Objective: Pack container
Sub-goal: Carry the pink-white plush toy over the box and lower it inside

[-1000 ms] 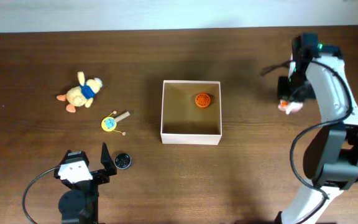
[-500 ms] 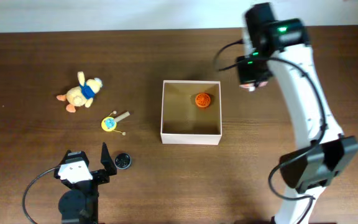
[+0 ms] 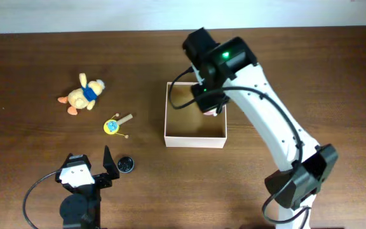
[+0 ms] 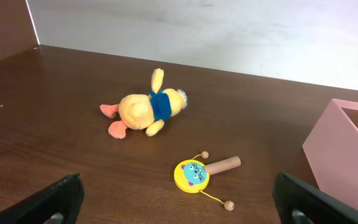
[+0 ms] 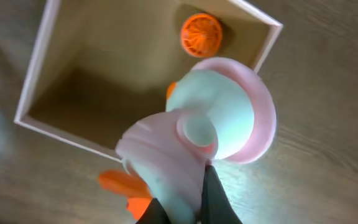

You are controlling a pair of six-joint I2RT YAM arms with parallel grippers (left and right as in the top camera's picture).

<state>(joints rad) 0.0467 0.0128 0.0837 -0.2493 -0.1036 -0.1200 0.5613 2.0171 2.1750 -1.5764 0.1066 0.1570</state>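
Note:
The container point(image 3: 194, 138) is a square shallow box with white-pinkish walls and a tan inside, at the table's middle. My right gripper point(image 3: 210, 107) hangs over its right side, shut on a pink and white plush toy point(image 5: 204, 134) with orange feet. In the right wrist view the container point(image 5: 42, 59) lies below the toy, with an orange ball point(image 5: 201, 35) in its far corner. My left gripper point(image 3: 94, 166) is open and empty near the front left edge. Its fingers frame a yellow rattle drum point(image 4: 192, 174) and a yellow plush duck point(image 4: 145, 111).
The plush duck point(image 3: 83, 94) and the rattle drum point(image 3: 114, 124) lie left of the container. A small black round object point(image 3: 125, 165) sits by my left gripper. The container's pink wall point(image 4: 344, 158) shows at the right of the left wrist view.
My right arm has swung left from the table's right side, carrying the pink plush toy to above the container. The left arm has not moved.

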